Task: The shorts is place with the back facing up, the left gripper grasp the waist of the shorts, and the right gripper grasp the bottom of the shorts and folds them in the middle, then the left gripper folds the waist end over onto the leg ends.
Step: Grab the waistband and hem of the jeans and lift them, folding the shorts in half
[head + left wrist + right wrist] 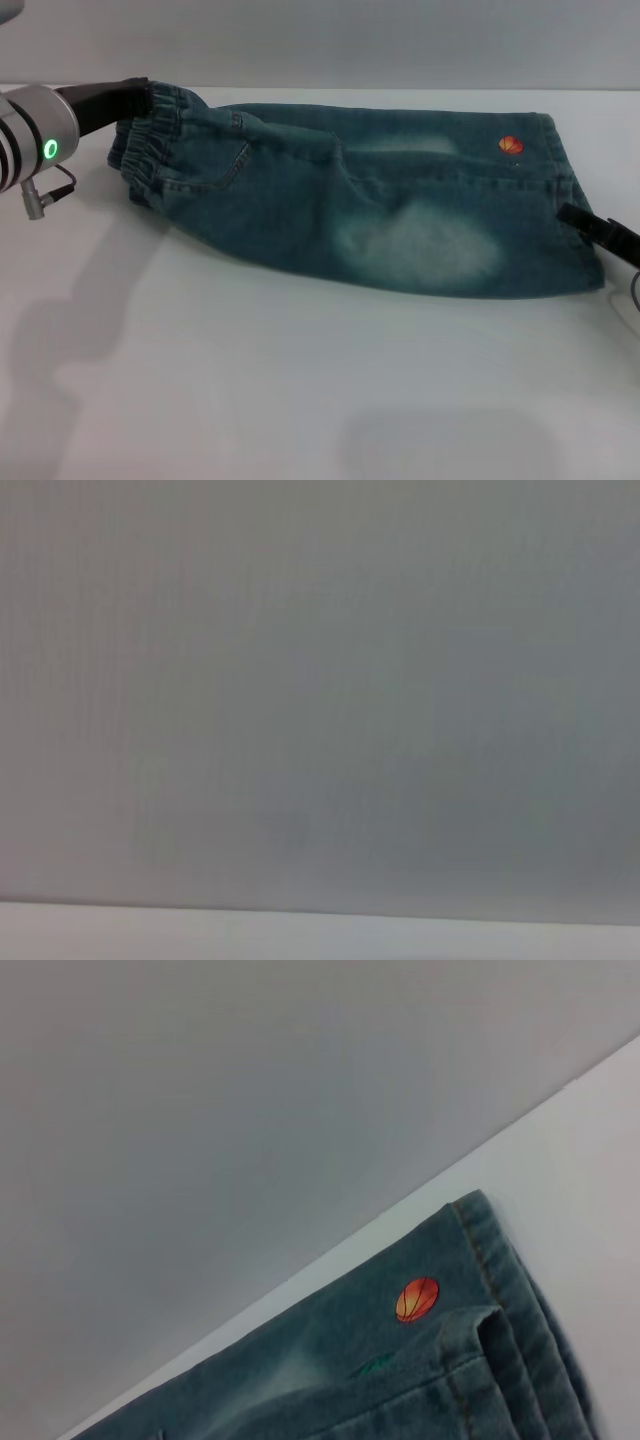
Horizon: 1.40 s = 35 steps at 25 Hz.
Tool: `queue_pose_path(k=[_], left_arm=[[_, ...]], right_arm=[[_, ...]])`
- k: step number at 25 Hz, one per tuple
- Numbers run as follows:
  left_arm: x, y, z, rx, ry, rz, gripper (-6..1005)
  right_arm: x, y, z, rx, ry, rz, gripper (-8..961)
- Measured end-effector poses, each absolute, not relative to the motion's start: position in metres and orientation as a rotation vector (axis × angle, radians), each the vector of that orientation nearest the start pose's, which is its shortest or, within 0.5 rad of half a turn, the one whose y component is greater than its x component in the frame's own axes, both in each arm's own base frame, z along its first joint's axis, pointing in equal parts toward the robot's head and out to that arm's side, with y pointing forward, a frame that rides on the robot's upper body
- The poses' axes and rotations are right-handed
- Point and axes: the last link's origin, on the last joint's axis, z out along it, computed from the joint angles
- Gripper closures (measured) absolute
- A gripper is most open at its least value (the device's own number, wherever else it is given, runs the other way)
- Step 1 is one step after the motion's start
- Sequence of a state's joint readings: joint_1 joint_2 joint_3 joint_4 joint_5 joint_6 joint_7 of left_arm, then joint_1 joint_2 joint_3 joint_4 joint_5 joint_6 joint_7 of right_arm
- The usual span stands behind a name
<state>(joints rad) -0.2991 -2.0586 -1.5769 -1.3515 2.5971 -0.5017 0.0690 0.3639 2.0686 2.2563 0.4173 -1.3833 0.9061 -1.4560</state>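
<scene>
Since the shorts (370, 210) already look doubled lengthwise, with one leg stacked on the other across the white table (300, 400), I'd call the middle fold basically done, and the waist-over-legs fold is what's left. They lie stretched sideways at the far side of the table, the waist of the shorts (150, 150) toward my left and the leg ends (565, 200) toward my right, orange ball print (510, 146) near the hem.

My left gripper (135, 98) is right at the far corner of the ruffled band and has its fingers closed on the denim, holding it up off the table. My left wrist camera shows only grey wall and a strip of table, so no help.

My right gripper (598, 232) sits at the middle of the hems, dark claw against the edge. I can't tell if it's pinching anything. From the right wrist view I only get the hem corner and the ball print.

Next move, I reckon: keep a firm hold on the waistband and carry it across onto the leg ends without dragging the stacked layers apart.
</scene>
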Motion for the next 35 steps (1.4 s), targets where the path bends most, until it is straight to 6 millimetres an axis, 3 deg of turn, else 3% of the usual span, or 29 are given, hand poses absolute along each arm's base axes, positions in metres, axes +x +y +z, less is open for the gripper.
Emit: queue_pose_path(k=[15,35], left_arm=[[-0.22,0.398,0.028,-1.827,-1.068,-0.401,937],[-0.22,0.399,0.028,-1.826,-1.067,-0.402,935]], right_arm=[[0.363,0.341,0.005,-1.709,1.466,0.824,472],[0.352,0.372,0.014,-1.723,1.373,0.735,473]])
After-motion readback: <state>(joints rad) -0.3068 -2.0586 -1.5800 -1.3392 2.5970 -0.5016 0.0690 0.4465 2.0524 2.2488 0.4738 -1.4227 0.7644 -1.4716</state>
